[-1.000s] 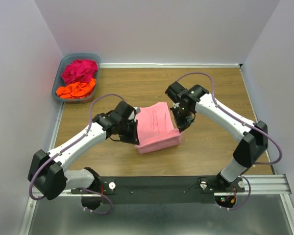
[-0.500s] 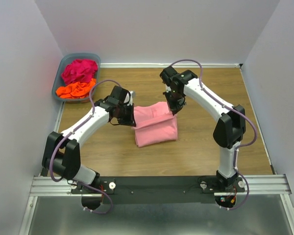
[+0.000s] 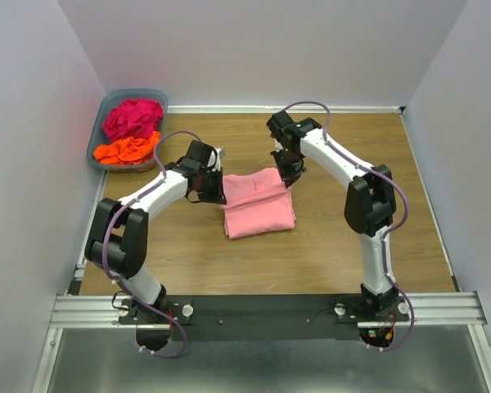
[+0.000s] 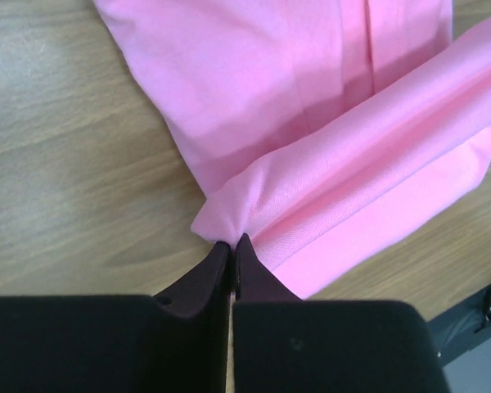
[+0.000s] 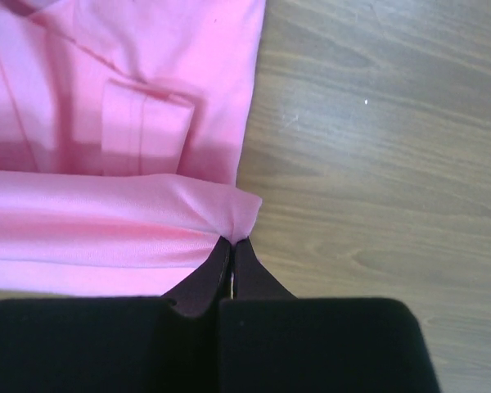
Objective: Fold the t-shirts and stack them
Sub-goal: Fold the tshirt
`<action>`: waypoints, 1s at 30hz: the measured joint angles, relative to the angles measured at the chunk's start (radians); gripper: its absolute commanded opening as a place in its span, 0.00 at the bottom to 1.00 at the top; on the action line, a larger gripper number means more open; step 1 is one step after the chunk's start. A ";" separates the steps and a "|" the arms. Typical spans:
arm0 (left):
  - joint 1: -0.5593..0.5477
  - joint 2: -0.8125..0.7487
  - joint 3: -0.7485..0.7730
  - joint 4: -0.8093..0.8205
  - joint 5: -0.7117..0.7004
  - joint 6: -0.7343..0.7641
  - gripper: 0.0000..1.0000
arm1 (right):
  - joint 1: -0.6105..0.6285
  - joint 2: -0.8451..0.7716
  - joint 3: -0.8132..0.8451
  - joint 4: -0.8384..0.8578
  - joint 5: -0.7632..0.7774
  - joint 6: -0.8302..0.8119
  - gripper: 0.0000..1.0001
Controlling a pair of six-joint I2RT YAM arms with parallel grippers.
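Observation:
A light pink t-shirt (image 3: 258,209) lies folded on the wooden table (image 3: 344,246), its near edge doubled over into a roll across the middle. My left gripper (image 3: 219,196) is shut on the left corner of that rolled edge, pinching the pink t-shirt (image 4: 327,147) at the left gripper's tips (image 4: 232,242). My right gripper (image 3: 287,182) is shut on the right corner, the pink t-shirt (image 5: 114,221) caught at the right gripper's tips (image 5: 232,241). A magenta t-shirt (image 3: 132,116) and an orange t-shirt (image 3: 128,151) lie crumpled in the basket.
The grey-blue plastic basket (image 3: 106,104) stands at the table's far left corner against the walls. Bare wood (image 5: 376,155) shows right of the shirt. The black rail (image 3: 262,307) with both arm bases runs along the near edge.
Both grippers carried the shirt's lifted edge away from the near side toward the far side and down. The fold now lies flat over the shirt, and both arms are stretched farther out.

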 measured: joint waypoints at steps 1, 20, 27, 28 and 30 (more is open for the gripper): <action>0.001 0.011 0.000 0.011 -0.002 0.000 0.10 | -0.003 0.011 0.000 0.011 -0.001 0.000 0.01; 0.007 -0.016 -0.003 0.070 -0.133 -0.037 0.69 | -0.031 -0.050 -0.146 0.166 0.027 0.020 0.54; -0.039 -0.309 -0.100 0.110 -0.195 -0.094 0.58 | 0.018 -0.375 -0.393 0.364 -0.124 0.031 0.38; -0.058 -0.336 -0.123 0.123 -0.200 -0.107 0.57 | 0.026 -0.389 -0.410 0.382 -0.140 0.036 0.38; -0.087 -0.375 -0.187 0.143 -0.201 -0.122 0.59 | 0.052 -0.422 -0.475 0.441 -0.189 0.047 0.40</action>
